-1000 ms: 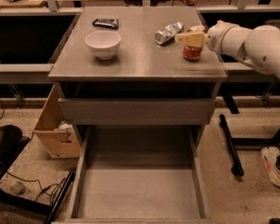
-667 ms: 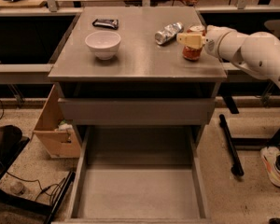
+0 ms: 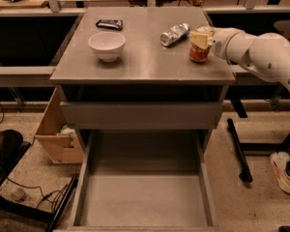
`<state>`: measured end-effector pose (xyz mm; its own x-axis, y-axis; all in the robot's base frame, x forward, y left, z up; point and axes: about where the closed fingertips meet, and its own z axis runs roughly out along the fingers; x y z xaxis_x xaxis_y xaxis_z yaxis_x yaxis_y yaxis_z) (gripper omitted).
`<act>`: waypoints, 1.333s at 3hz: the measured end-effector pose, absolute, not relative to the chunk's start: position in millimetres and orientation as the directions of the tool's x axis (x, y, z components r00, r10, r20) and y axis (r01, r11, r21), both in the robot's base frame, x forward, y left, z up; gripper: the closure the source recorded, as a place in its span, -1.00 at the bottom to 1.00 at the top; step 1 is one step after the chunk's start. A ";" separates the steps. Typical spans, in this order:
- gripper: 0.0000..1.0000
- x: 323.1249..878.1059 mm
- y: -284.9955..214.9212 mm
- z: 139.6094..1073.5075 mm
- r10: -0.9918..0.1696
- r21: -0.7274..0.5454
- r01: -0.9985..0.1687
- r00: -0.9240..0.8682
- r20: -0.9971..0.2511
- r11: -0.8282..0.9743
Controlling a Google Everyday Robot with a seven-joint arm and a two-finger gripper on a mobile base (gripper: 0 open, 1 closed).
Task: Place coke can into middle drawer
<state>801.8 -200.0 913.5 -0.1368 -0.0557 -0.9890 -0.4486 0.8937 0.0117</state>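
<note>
The coke can is red and stands upright near the right edge of the grey cabinet top. My gripper comes in from the right on a white arm. It reaches around the upper side of the can, and the can's top shows above the fingers. The middle drawer is pulled out wide open at the bottom of the view. It shows a bare flat grey floor and low side walls, well below and in front of the can.
A white bowl, a black packet and a shiny silver can lying on its side share the cabinet top. A shut drawer front is above the open drawer. A cardboard box stands to the left, and a black bar and a shoe are on the right.
The white arm has shifted a little to the left and closed in around the can. The can stands in the same spot.
</note>
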 end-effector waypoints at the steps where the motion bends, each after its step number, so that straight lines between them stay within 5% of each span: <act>1: 0.99 801.8 -200.0 913.5 -0.056 0.012 -0.449 -0.137 -0.989 0.894; 2: 1.00 790.0 -182.5 949.4 -0.195 -0.119 -0.512 -0.097 -0.976 0.851; 4: 1.00 703.7 -135.6 1027.5 -0.249 -0.171 -0.709 -0.006 -0.968 0.684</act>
